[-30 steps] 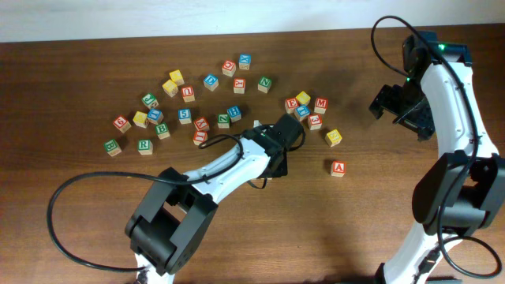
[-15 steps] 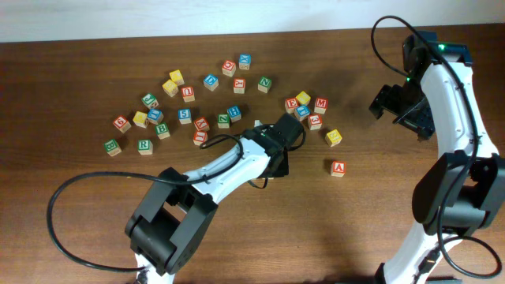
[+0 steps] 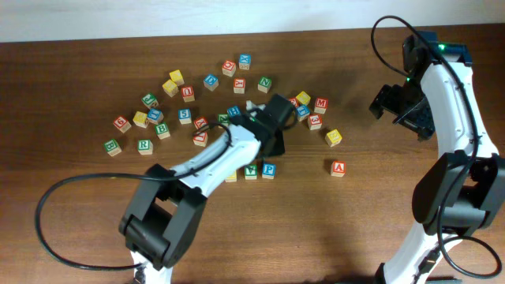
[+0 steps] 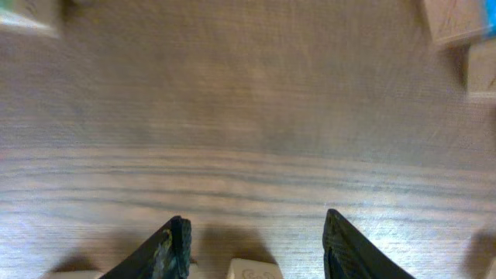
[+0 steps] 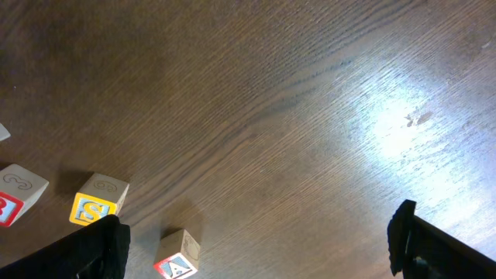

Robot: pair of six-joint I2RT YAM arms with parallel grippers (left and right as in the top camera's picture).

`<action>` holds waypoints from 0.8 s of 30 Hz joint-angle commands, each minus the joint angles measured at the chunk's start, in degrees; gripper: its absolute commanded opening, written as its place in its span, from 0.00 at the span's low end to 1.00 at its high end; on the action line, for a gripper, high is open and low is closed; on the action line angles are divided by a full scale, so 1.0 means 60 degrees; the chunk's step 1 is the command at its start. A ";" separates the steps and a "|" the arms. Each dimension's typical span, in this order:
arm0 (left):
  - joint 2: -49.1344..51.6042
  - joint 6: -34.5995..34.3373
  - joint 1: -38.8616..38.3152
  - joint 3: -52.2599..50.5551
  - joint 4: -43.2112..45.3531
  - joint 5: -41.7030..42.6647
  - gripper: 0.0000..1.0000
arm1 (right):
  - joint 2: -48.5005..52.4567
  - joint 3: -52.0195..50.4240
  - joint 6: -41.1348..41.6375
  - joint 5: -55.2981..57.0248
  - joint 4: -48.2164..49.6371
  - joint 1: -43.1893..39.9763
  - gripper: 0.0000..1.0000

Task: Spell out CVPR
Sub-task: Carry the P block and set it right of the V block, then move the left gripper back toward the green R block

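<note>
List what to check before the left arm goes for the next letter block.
1. Left gripper open and empty: ok, nothing held.
2. Row begun: ok, V block and P block sit side by side.
3. First block in the row is C: cannot tell, partly hidden.
4. Spot right of P block free: ok, A block stands well apart.
5. Right gripper out of the way: ok, open, far off to the right.

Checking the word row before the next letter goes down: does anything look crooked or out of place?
Nothing looks damaged or toppled. The V block and P block sit side by side in an even row. A third block left of them is half hidden by the left arm. Only the A block lies alone, apart from the others.
</note>
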 commanded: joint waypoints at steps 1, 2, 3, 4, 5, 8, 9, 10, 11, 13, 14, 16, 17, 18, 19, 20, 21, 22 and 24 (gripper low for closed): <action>-0.0200 0.1031 0.0623 0.1552 -0.0630 -0.0098 0.52 | -0.0146 0.0120 0.0040 0.0087 -0.0018 0.0004 0.98; -0.0299 0.1330 0.0831 0.1920 -0.0863 -0.0197 0.54 | -0.0146 0.0120 0.0040 0.0087 -0.0018 0.0004 0.98; -0.0408 0.1519 0.1122 0.2255 -0.1147 -0.0382 0.57 | -0.0146 0.0120 0.0040 0.0087 -0.0018 0.0004 0.98; -0.0474 0.1519 0.1395 0.2444 -0.1370 -0.0528 0.62 | -0.0146 0.0120 0.0040 0.0087 -0.0018 0.0004 0.98; -0.0528 0.1519 0.1767 0.2517 -0.1534 -0.0670 0.65 | -0.0146 0.0120 0.0040 0.0087 -0.0018 0.0004 0.98; -0.0499 0.1519 0.3126 0.2510 -0.1942 -0.0688 0.69 | -0.0146 0.0120 0.0040 0.0087 -0.0018 0.0004 0.98; -0.0499 0.1519 0.3632 0.2510 -0.2025 -0.0688 0.76 | -0.0146 0.0120 0.0040 0.0087 -0.0018 0.0004 0.98; -0.0499 0.1515 0.4084 0.2510 -0.2087 -0.0688 0.79 | -0.0146 0.0120 0.0040 0.0087 -0.0018 0.0004 0.98; -0.0499 0.1515 0.4262 0.2510 -0.2149 -0.0688 0.82 | -0.0146 0.0120 0.0040 0.0087 -0.0018 0.0004 0.98; -0.0499 0.1515 0.4546 0.2503 -0.2324 -0.0692 0.90 | -0.0146 0.0120 0.0040 0.0087 -0.0018 0.0004 0.98; -0.0499 0.1515 0.4663 0.2503 -0.2331 -0.0692 0.99 | -0.0146 0.0120 0.0040 0.0087 -0.0018 0.0004 0.98; -0.0499 0.1515 0.4656 0.2503 -0.2229 -0.0688 0.99 | -0.0146 0.0120 0.0040 0.0087 -0.0018 0.0004 0.98; -0.0499 0.1515 0.4630 0.2503 -0.2218 -0.0685 0.99 | -0.0142 0.0120 0.0040 0.0087 -0.0018 0.0004 0.98; -0.0499 0.1515 0.4619 0.2503 -0.2222 -0.0681 0.99 | -0.0146 0.0120 0.0040 0.0087 -0.0018 0.0004 0.98; -0.0499 0.1519 0.4615 0.2503 -0.2226 -0.0685 0.99 | -0.0146 0.0120 0.0040 0.0087 -0.0018 0.0000 0.98; -0.0499 0.1515 0.4615 0.2503 -0.2222 -0.0685 0.99 | -0.0146 0.0120 0.0040 0.0087 -0.0018 0.0004 0.98; -0.0499 0.1515 0.4615 0.2503 -0.2211 -0.0685 0.99 | -0.0146 0.0120 0.0040 0.0087 -0.0018 0.0004 0.98; -0.0499 0.1519 0.4615 0.2503 -0.2208 -0.0692 0.99 | -0.0146 0.0120 0.0040 0.0087 -0.0018 0.0004 0.98; -0.0499 0.1515 0.4674 0.2503 -0.2211 -0.1286 1.00 | -0.0146 0.0120 0.0040 0.0087 -0.0018 0.0004 0.98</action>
